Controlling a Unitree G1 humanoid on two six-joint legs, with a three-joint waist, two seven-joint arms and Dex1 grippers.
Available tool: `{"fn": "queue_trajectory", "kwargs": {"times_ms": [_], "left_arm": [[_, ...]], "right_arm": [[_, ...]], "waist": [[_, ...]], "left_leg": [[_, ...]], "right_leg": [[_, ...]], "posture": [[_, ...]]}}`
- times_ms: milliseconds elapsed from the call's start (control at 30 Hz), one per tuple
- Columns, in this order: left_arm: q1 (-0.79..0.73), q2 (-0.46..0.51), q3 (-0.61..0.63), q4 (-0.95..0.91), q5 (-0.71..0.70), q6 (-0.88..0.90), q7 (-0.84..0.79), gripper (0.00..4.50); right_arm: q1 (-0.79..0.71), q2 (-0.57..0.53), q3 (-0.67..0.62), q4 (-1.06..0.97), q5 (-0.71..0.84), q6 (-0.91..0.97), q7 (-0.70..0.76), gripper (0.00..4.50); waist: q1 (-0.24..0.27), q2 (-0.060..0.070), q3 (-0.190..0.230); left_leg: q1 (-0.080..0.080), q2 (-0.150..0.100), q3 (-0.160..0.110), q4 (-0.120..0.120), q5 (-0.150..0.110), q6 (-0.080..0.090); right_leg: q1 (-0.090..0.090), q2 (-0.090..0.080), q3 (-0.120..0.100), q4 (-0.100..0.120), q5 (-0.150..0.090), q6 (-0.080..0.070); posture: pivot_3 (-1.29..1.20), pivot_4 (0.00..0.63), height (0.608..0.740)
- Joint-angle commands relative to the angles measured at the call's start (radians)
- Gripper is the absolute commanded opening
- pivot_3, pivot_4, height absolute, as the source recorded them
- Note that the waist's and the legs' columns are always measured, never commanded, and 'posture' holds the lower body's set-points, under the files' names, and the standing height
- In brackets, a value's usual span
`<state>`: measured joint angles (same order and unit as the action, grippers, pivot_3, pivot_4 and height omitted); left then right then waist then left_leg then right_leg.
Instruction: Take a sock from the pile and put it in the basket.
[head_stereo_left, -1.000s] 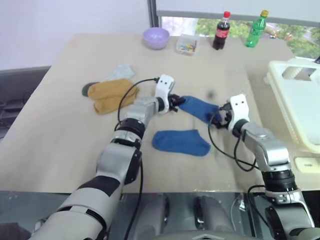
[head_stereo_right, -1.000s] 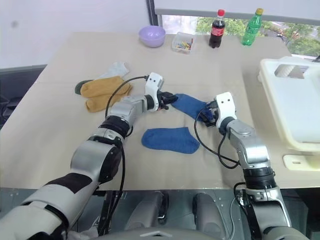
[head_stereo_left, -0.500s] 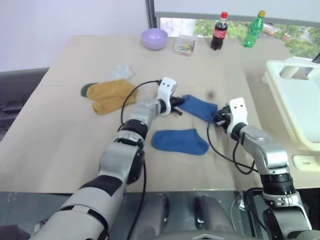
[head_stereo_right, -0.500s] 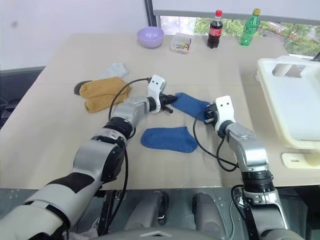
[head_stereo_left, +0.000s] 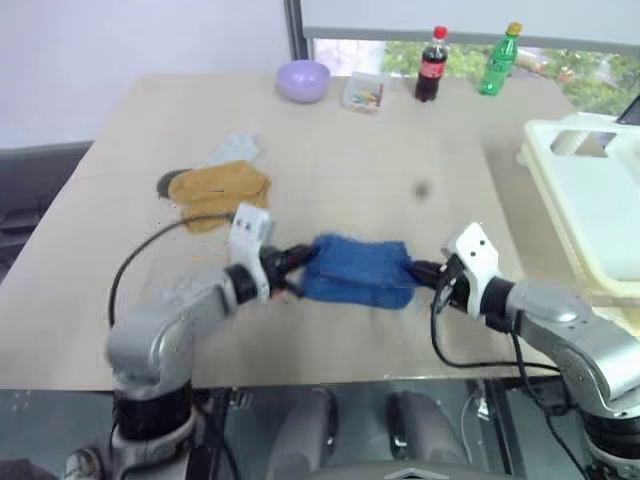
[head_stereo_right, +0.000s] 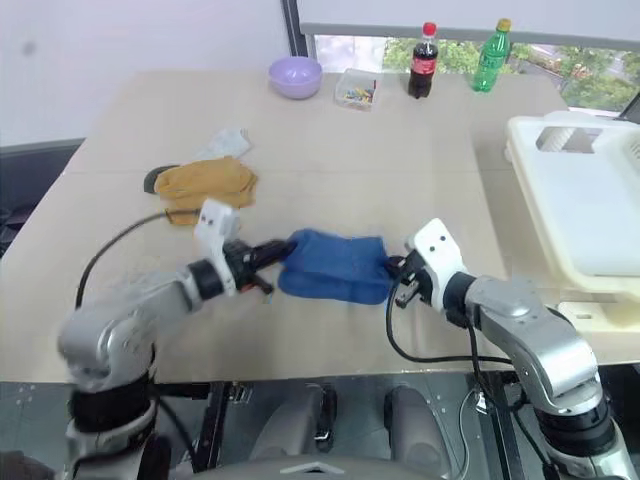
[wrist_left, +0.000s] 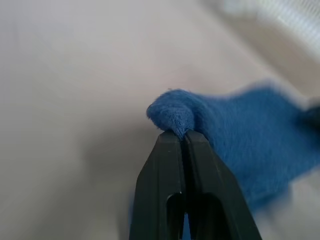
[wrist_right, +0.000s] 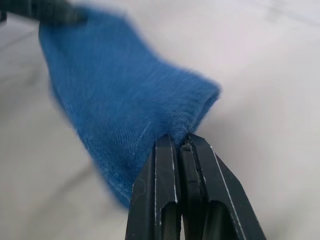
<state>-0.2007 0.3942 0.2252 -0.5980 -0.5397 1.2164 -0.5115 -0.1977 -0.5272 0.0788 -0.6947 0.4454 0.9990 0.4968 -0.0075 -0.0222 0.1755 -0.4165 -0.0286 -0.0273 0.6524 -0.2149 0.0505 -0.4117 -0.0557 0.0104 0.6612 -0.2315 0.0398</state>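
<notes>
A royal blue sock (head_stereo_left: 360, 268) hangs stretched between my two grippers, just above the table near its front edge. My left gripper (head_stereo_left: 296, 263) is shut on the sock's left end; the left wrist view has the fabric (wrist_left: 235, 135) pinched at the fingertips (wrist_left: 172, 142). Shut on the other end is my right gripper (head_stereo_left: 419, 271), whose wrist view has the blue cloth (wrist_right: 115, 110) bunched between its tips. What is left of the pile, mustard-yellow socks (head_stereo_left: 218, 187) and a pale sock (head_stereo_left: 236, 150), lies further back on the left. The cream-white basket (head_stereo_left: 588, 195) stands at the right.
Along the table's far edge stand a purple bowl (head_stereo_left: 303, 80), a small clear box (head_stereo_left: 362, 93), a cola bottle (head_stereo_left: 432, 64) and a green bottle (head_stereo_left: 497, 59). The table's front edge (head_stereo_left: 330, 368) runs just below both grippers.
Both grippers have shut on the ends of the blue sock and drawn it back toward the table's front edge, so it now covers the spot where a second blue sock lay.
</notes>
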Motion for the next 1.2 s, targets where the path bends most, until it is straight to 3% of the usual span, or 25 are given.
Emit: {"fn": "queue_trajectory", "kwargs": {"times_ms": [33,333,367,400,433,533,567,600,633,733,867,967,1200], "left_arm": [[0.038,0.014,0.016,-0.087,-0.028,0.001,0.031,0.0],[0.062,0.003,-0.066,-0.011,0.002,-0.092,0.072,0.0],[0.062,-0.001,-0.078,0.003,0.007,-0.106,0.075,0.67],[0.068,-0.003,-0.095,0.016,0.007,-0.116,0.07,0.83],[0.076,0.009,-0.122,0.021,0.022,-0.143,0.062,1.39],[0.101,0.003,-0.132,0.036,0.029,-0.187,0.073,2.57],[0.11,0.002,-0.127,0.038,0.028,-0.197,0.076,2.91],[0.119,0.004,-0.118,0.033,0.021,-0.205,0.073,3.41],[0.126,0.006,-0.102,0.026,0.005,-0.205,0.068,3.8],[0.146,0.036,-0.039,0.014,-0.045,-0.202,0.033,3.8],[0.155,0.086,0.025,0.023,-0.107,-0.203,-0.017,3.86],[0.158,0.128,0.032,0.029,-0.138,-0.198,-0.053,3.86],[0.129,0.16,0.0,0.087,-0.159,-0.182,-0.059,3.86]], "right_arm": [[0.016,-0.042,0.022,-0.032,-0.022,-0.036,0.009,0.02],[0.019,-0.066,0.074,0.072,-0.077,-0.117,0.018,0.02],[0.02,-0.068,0.077,0.088,-0.084,-0.13,0.021,0.67],[0.023,-0.07,0.08,0.107,-0.092,-0.146,0.025,0.86],[0.027,-0.071,0.083,0.123,-0.104,-0.162,0.025,1.44],[0.044,-0.08,0.099,0.156,-0.167,-0.248,0.019,2.62],[0.05,-0.071,0.087,0.154,-0.16,-0.262,0.02,2.99],[0.056,-0.059,0.07,0.152,-0.145,-0.295,0.035,3.03],[0.059,-0.062,0.063,0.147,-0.143,-0.33,0.053,3.03],[0.061,-0.068,0.013,0.127,-0.094,-0.365,0.104,3.03],[0.07,-0.103,-0.007,0.124,-0.09,-0.454,0.18,1.68],[0.05,-0.106,-0.005,0.123,-0.066,-0.498,0.233,0.08],[-0.019,-0.047,0.195,0.307,-0.176,-0.67,0.349,0.03]], "waist": [[0.01,0.0,-0.001],[0.021,-0.001,-0.001],[0.021,-0.001,-0.001],[0.021,-0.001,-0.001],[0.021,-0.001,-0.001],[0.021,-0.001,-0.001],[0.021,-0.001,-0.001],[0.021,-0.001,-0.001],[0.02,-0.001,-0.001],[0.02,0.0,-0.001],[0.021,0.0,-0.001],[0.021,0.0,-0.001],[0.019,0.0,-0.001]], "left_leg": [[0.002,0.0,0.0,0.0,-0.001,-0.002],[0.0,0.0,0.001,0.0,0.0,0.0],[0.0,0.0,0.001,0.0,0.0,0.0],[0.0,0.0,0.001,0.0,0.0,0.0],[0.0,0.0,0.001,0.0,0.0,0.0],[0.0,0.0,0.002,0.0,0.0,0.0],[0.0,0.0,0.002,0.0,0.0,0.0],[0.0,0.0,0.002,0.0,0.0,0.0],[0.0,0.0,0.002,-0.001,0.0,0.0],[0.0,0.001,0.002,-0.001,0.0,0.0],[0.0,0.002,0.002,-0.001,0.0,0.0],[0.0,0.002,0.002,-0.001,0.0,0.0],[0.0,0.003,0.002,-0.001,0.0,0.0]], "right_leg": [[0.001,0.0,-0.001,0.0,-0.001,-0.002],[0.001,0.0,0.0,-0.001,0.001,0.001],[0.001,0.0,0.0,-0.001,0.001,0.001],[0.001,0.0,0.001,-0.001,0.001,0.001],[0.001,0.0,0.001,-0.002,0.0,0.001],[0.001,0.0,0.001,-0.002,0.0,0.0],[0.001,0.0,0.001,-0.002,0.0,0.0],[0.001,0.0,0.001,-0.003,0.0,0.0],[0.0,0.0,0.001,-0.003,0.0,0.0],[0.0,0.001,0.001,-0.003,0.0,0.0],[0.0,0.001,0.001,-0.003,-0.001,-0.002],[0.001,0.001,0.001,-0.004,-0.001,-0.002],[0.001,0.001,0.0,-0.004,-0.001,-0.003]], "posture": [[0.0,0.15,0.74],[0.0,0.15,0.74],[0.0,0.15,0.74],[0.0,0.15,0.74],[0.0,0.15,0.74],[0.0,0.15,0.74],[0.0,0.15,0.74],[0.0,0.15,0.74],[0.0,0.15,0.74],[0.0,0.15,0.74],[0.0,0.15,0.74],[0.0,0.15,0.74],[0.0,0.15,0.74]]}}
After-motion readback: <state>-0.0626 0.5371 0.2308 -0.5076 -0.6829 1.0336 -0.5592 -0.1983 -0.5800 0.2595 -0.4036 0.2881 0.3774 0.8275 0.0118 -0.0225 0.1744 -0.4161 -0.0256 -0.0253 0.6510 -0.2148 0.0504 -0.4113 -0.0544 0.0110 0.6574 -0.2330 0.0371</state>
